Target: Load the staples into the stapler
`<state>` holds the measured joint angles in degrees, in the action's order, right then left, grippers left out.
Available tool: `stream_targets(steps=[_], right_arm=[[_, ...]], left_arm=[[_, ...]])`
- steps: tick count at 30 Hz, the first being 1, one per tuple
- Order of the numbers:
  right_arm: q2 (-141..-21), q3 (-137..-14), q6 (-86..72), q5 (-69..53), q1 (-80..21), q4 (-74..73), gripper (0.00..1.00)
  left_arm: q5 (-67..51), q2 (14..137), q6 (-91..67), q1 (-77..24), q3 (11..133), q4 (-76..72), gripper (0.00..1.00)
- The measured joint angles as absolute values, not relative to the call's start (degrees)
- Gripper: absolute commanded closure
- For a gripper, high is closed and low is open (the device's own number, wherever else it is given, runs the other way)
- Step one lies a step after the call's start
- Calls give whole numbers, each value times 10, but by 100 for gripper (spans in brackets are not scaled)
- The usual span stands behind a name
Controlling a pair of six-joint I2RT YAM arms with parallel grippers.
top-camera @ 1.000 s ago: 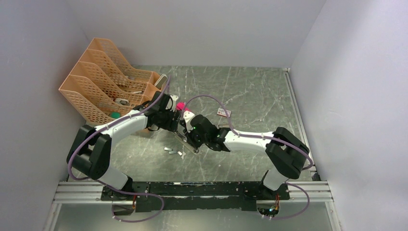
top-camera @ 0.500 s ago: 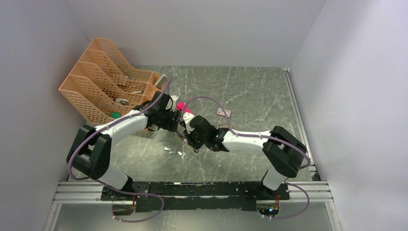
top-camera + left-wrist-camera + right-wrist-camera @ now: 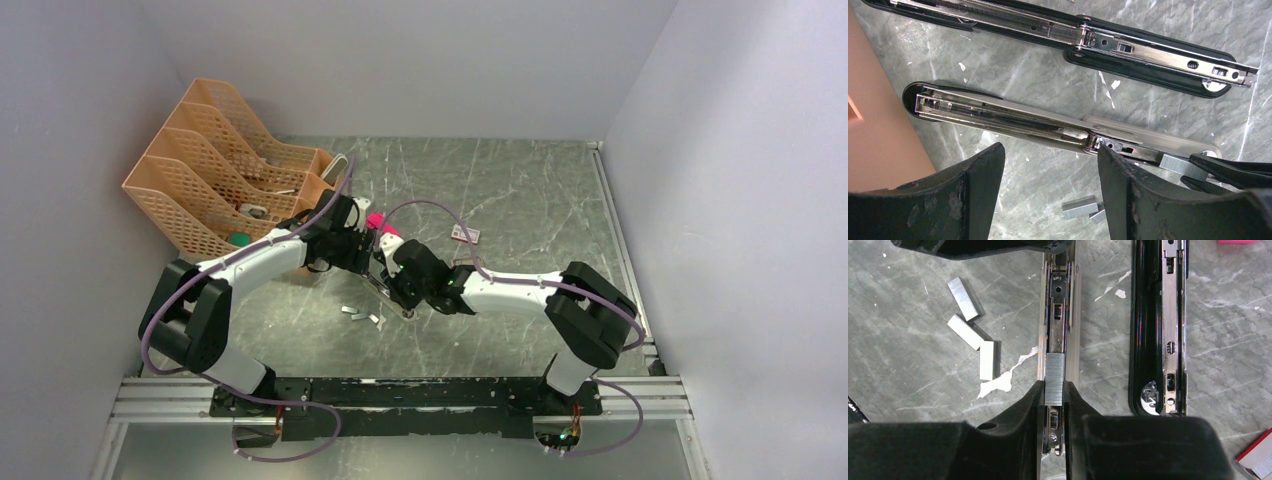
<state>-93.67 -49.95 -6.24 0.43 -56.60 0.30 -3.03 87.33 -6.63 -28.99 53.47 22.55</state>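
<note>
The stapler (image 3: 1058,300) lies opened flat, with a black top, a silver rail and a pale base; it also shows in the left wrist view (image 3: 1013,120) and the top view (image 3: 385,290). My right gripper (image 3: 1054,390) is shut on a strip of staples (image 3: 1054,377), held in line over the rail's front end. The strip also shows in the left wrist view (image 3: 1178,166). I cannot tell whether it is seated. My left gripper (image 3: 1050,150) is open and empty, just above the stapler's hinge. Loose staples (image 3: 965,331) lie beside the stapler.
A second, black-and-silver stapler (image 3: 1158,325) lies parallel to the stapler. A pink piece (image 3: 376,219) and the white box with red print (image 3: 464,233) lie behind. Orange file racks (image 3: 215,170) stand at the back left, close to my left gripper.
My right arm has edged slightly to the left. Both grippers and the stapler stay almost where they were.
</note>
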Motion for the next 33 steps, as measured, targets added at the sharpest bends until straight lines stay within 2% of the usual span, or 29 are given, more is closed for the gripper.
stream_targets(steps=[9,27,33], right_arm=[[-947,-521,-62,5,-566,-25,95],[-955,-537,-62,2,-567,-46,65],[-955,-536,-62,2,-567,-44,63]], left_arm=[[-30,873,-66,-290,535,225,27],[-30,873,-66,-291,535,225,27],[-30,873,-66,-291,535,225,27]])
